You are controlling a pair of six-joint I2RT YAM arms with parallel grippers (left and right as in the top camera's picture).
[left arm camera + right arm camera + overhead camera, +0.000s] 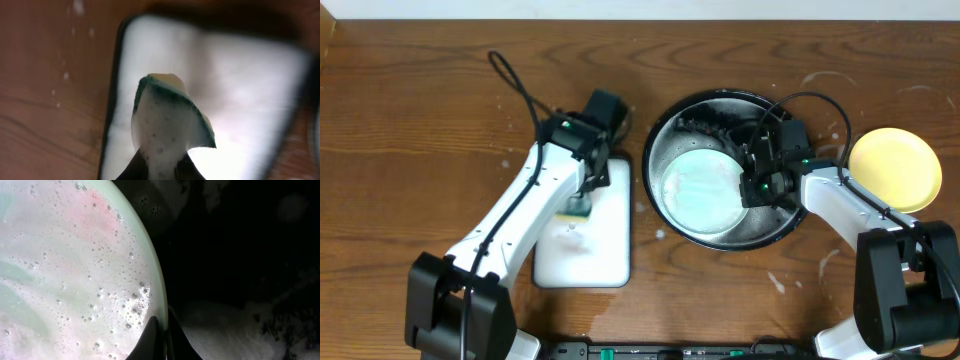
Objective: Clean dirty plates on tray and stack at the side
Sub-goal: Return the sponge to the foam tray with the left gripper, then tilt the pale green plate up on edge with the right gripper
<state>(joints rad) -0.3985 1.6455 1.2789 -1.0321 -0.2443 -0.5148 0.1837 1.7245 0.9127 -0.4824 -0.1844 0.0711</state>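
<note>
A pale mint-green dirty plate lies in the round black tray, covered in soapy foam. In the right wrist view the plate still shows a pink smear near its top. My right gripper is shut on the plate's right rim, one finger above it and one below. A yellow plate sits on the wooden table to the right of the tray. My left gripper is shut on a yellow sponge with a green scouring face, held over the white rectangular tray.
Foam and dark residue lie on the black tray's floor beside the plate. Whitish soap spots mark the brown table round the black tray. The white tray fills most of the left wrist view.
</note>
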